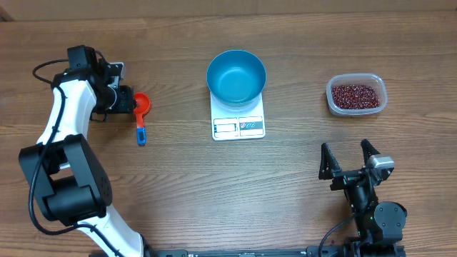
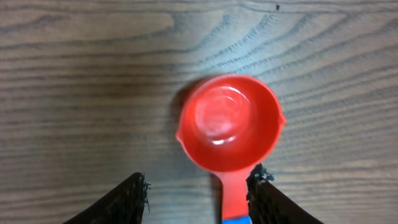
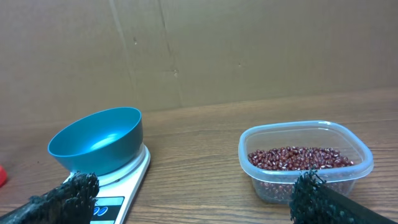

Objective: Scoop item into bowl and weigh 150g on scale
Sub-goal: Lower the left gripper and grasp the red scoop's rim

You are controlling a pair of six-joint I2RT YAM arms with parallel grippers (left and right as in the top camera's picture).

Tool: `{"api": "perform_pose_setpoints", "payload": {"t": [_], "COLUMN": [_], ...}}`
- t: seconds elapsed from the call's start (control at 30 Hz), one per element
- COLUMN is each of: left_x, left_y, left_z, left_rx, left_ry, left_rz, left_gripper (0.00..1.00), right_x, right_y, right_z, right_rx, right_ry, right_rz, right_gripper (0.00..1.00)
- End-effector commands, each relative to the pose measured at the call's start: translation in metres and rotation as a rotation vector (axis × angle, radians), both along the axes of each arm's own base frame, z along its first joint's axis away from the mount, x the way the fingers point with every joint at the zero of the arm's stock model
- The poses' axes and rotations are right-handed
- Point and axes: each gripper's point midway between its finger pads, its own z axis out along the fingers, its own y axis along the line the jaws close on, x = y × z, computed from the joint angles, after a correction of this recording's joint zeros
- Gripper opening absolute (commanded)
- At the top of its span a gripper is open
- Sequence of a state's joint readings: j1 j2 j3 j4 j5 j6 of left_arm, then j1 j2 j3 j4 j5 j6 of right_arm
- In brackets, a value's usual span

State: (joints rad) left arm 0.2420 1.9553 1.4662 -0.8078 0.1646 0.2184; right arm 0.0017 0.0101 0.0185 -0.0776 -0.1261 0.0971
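Note:
An empty red scoop (image 1: pixel 142 105) with a blue handle end lies on the table at the left. My left gripper (image 1: pixel 127 100) is down over it. In the left wrist view the scoop (image 2: pixel 229 121) has its handle between my left gripper's (image 2: pixel 199 186) open jaws. The right finger is above the handle and the left finger stands clear of it. The blue bowl (image 1: pixel 236 77) sits empty on the white scale (image 1: pixel 238 125). The dark red beans (image 1: pixel 355 95) fill a clear tub at the right. My right gripper (image 1: pixel 348 158) is open and empty near the front edge, facing the bowl (image 3: pixel 96 142), scale (image 3: pixel 127 180) and beans (image 3: pixel 298 158).
The clear plastic tub (image 1: pixel 383 86) stands to the right of the scale, with bare wood between them. In the right wrist view the tub (image 3: pixel 249 138) is right of centre, and a cardboard wall (image 3: pixel 249 50) rises behind the table.

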Motion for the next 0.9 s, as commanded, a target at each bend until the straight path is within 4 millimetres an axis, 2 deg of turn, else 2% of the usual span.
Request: {"api": "perform_pose_setpoints", "payload": {"t": [0.0, 0.17, 0.4, 0.57, 0.63, 0.87], "left_x": [0.016, 0.031, 0.042, 0.041, 0.042, 0.048], "left_y": [0.005, 0.007, -0.009, -0.010, -0.008, -0.003], "left_z": [-0.012, -0.021, -0.035, -0.048, -0.048, -0.046], "left_rx": [0.030, 0.035, -0.029, -0.014, -0.003, 0.024], "left_ry": [-0.022, -0.062, -0.085, -0.061, -0.067, -0.086], "left_rz": [-0.020, -0.022, -0.068, -0.078, -0.075, -0.068], "left_gripper": [0.55, 0.54, 0.52, 0.40, 0.29, 0.20], "right_x": [0.000, 0.000, 0.000, 0.000, 0.000, 0.000], "right_y": [0.000, 0.000, 0.000, 0.000, 0.000, 0.000], "right_z": [-0.002, -0.002, -0.002, -0.002, -0.002, -0.002], "right_rx": [0.004, 0.004, 0.004, 0.004, 0.004, 0.004], "right_ry": [-0.001, -0.001, -0.001, -0.001, -0.001, -0.001], "right_rz": [0.000, 0.000, 0.000, 0.000, 0.000, 0.000], "right_gripper": [1.00, 1.00, 1.00, 1.00, 1.00, 1.00]}}
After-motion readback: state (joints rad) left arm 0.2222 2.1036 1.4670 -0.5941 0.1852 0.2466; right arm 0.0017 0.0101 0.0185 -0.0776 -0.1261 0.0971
